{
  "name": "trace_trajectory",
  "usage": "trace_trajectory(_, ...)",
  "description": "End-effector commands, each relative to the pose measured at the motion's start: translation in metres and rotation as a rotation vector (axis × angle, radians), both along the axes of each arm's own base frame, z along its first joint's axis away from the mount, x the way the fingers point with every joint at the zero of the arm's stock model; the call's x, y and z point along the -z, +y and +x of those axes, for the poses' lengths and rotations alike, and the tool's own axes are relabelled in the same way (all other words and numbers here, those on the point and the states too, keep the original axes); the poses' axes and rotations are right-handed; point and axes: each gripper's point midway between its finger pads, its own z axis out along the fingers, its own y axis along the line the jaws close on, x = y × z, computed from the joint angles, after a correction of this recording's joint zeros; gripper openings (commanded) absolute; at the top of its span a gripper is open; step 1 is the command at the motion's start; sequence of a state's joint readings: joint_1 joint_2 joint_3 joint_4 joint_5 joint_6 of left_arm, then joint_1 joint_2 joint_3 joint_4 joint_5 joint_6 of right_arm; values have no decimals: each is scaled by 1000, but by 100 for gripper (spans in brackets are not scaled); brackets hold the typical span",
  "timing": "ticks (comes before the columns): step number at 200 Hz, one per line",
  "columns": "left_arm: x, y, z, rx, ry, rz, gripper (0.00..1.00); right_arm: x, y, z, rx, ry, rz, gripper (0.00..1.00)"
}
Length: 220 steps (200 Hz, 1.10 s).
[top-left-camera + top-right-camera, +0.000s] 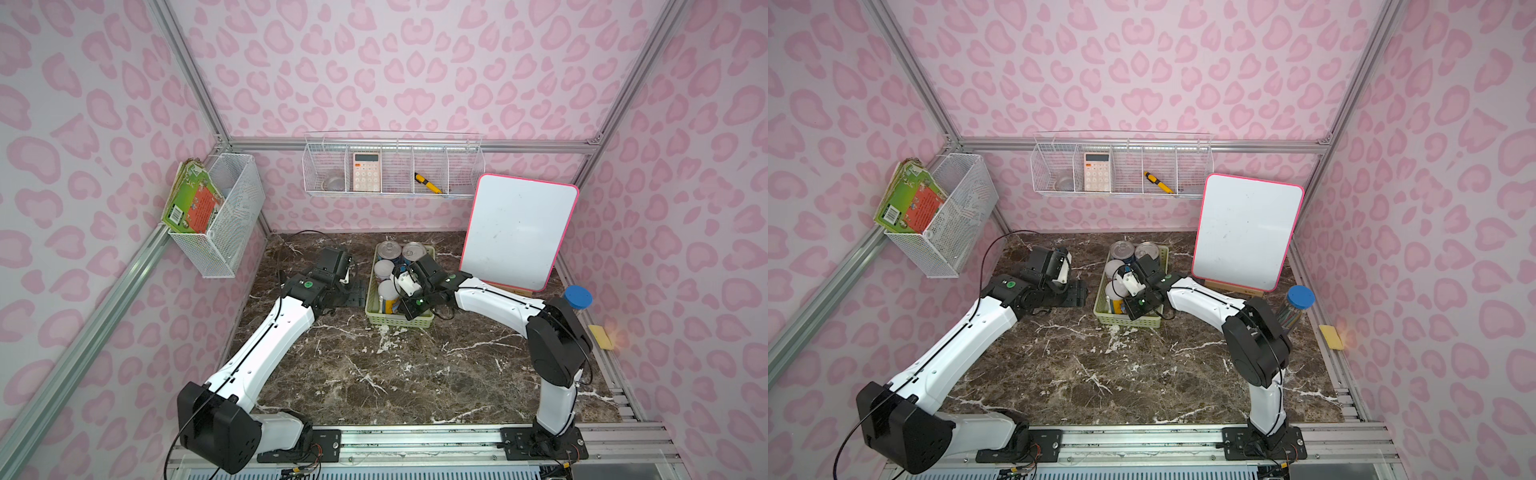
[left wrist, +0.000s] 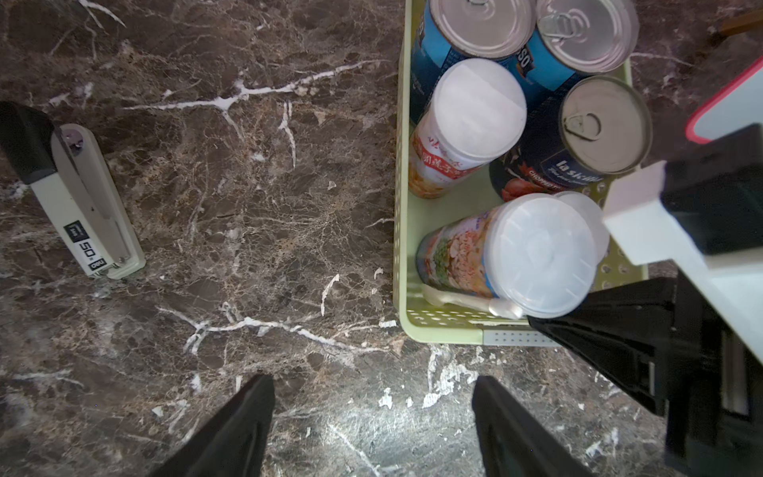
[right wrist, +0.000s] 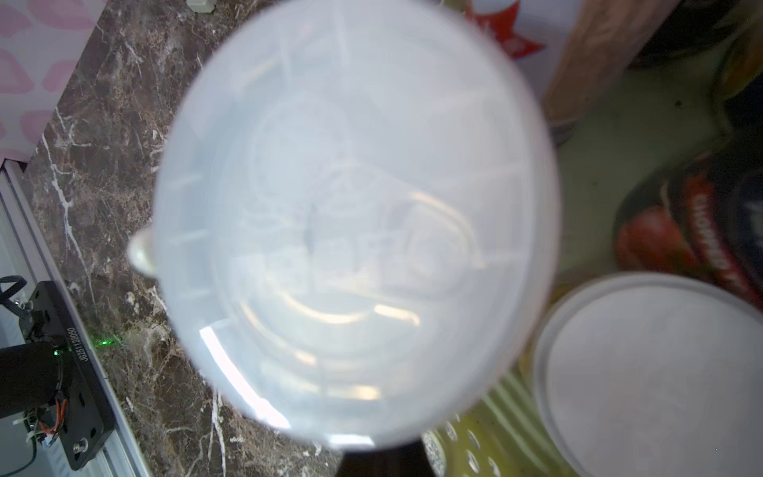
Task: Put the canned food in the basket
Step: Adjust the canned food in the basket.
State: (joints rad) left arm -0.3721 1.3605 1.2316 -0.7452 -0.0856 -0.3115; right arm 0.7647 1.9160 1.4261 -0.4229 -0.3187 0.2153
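Note:
The light-green basket stands at the back middle of the marble table. All the canned food I see is upright inside it: two blue silver-topped cans at the far end, a dark-labelled one, and white-lidded cans. My right gripper is shut and empty, its tips against the rim of the nearest white-lidded can, whose lid fills the right wrist view. My left gripper hangs open over bare table left of the basket.
A cream stapler lies left of the left gripper. A pink-framed whiteboard leans right of the basket. A blue-capped tube and a yellow sponge sit at the right edge. White wire baskets hang on the walls.

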Motion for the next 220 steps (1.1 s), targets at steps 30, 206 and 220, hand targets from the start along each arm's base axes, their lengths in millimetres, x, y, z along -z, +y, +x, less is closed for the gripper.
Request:
trace_trajectory(30, -17, -43, 0, 165, 70, -149, 93, 8, 8, 5, 3, 9, 30, 0)
trace_trajectory(206, -3, -29, 4, 119, 91, -68, 94, 31, 16, 20, -9, -3, -9, 0)
trace_trajectory(220, -2, -28, 3, 117, 90, -63, 95, 27, 10, 16, -9, -11, -15, 0)
